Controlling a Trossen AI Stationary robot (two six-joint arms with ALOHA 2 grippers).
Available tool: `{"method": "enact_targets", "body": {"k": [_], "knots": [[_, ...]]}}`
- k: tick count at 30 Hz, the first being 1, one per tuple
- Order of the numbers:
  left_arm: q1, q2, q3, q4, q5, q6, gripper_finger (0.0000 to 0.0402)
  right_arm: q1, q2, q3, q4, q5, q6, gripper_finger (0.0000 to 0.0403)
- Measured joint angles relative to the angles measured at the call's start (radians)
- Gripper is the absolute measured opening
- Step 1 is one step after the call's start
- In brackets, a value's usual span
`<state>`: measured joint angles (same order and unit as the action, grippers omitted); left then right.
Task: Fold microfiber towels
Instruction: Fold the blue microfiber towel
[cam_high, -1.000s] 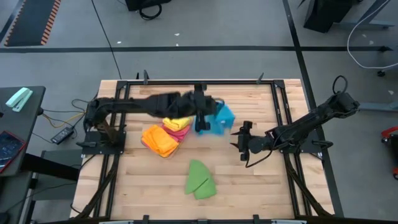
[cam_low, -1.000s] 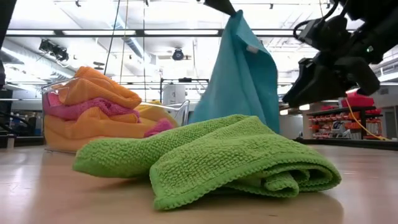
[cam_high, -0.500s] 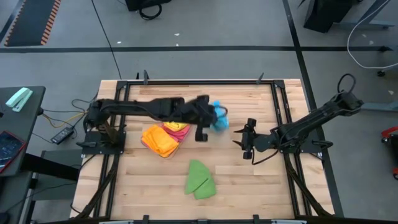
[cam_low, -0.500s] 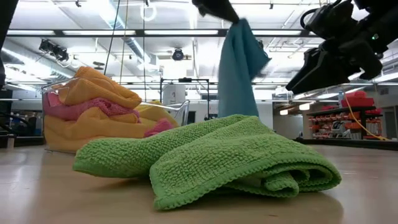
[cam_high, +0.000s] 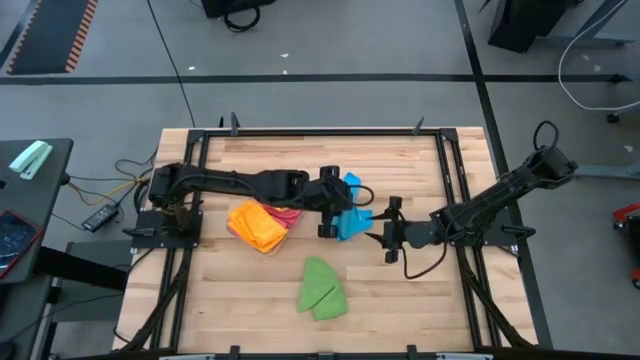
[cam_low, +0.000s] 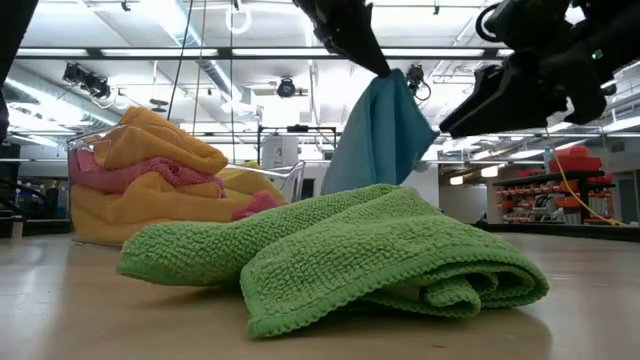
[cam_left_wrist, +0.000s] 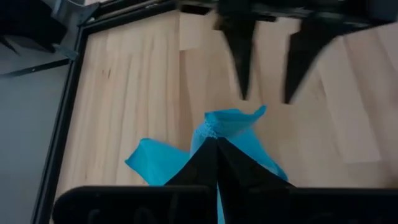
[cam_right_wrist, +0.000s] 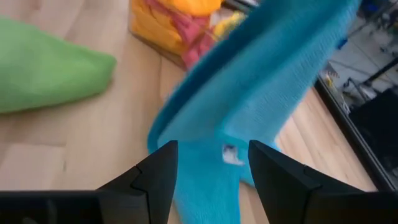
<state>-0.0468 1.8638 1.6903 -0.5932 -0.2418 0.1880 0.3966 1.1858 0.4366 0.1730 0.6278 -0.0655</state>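
A blue towel (cam_low: 385, 135) hangs below my left gripper (cam_low: 376, 66), which is shut on it above the table's middle. My right gripper (cam_high: 381, 235) stands open just to the towel's right. Its fingers point at the blue towel (cam_right_wrist: 249, 93), which hangs right before them; I cannot tell whether they touch it. A green towel (cam_high: 320, 290) lies crumpled on the table nearer the front edge. Orange, pink and yellow towels (cam_high: 262, 225) are piled in a clear tub (cam_low: 290, 180) left of centre. The green towel hides the blue towel's lower end in the low view. My left gripper pinches a bunched top corner of the blue towel (cam_left_wrist: 214, 132) between its two shut fingers. The fingers slant down from the table's left side. The towel hangs slack below them, flaring out toward its lower end; one layer or several, I cannot tell.
Black frame rails (cam_high: 450, 170) run along the table's sides. Bare wood (cam_high: 420, 300) lies right of the green towel and along the far side (cam_high: 280, 150). The green towel (cam_right_wrist: 43, 68) sits close in front of my right gripper's left.
My left gripper has sunk and moved toward the table's near edge and my right gripper, carrying the blue towel. The towel has swung and twisted: it hung spread wide, then turned edge-on, and now hangs lower, its body close before the right gripper's open fingers.
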Motion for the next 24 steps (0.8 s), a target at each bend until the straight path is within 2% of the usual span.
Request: {"method": "enact_targets", "body": {"k": [4,9,18,21,24], "knots": [[0.011,0.001,0.000,0.000,-0.001,-0.018,0.0019,0.014,0.011,0.000,0.056,0.019,-0.017,0.0204],[0.012,0.001,0.000,0.001,-0.001,-0.024,0.0007,0.007,0.052,0.000,0.129,0.068,-0.067,0.0204],[0.012,0.001,0.000,0.009,-0.001,-0.028,0.0015,-0.059,0.130,0.000,0.247,0.087,-0.096,0.0203],[0.011,0.001,0.000,0.008,-0.001,-0.028,0.0006,-0.093,0.135,0.000,0.241,0.086,-0.094,0.0189],[0.010,0.001,0.000,0.009,0.000,-0.028,0.0011,-0.122,0.135,0.000,0.238,0.039,-0.093,0.0147]]}}
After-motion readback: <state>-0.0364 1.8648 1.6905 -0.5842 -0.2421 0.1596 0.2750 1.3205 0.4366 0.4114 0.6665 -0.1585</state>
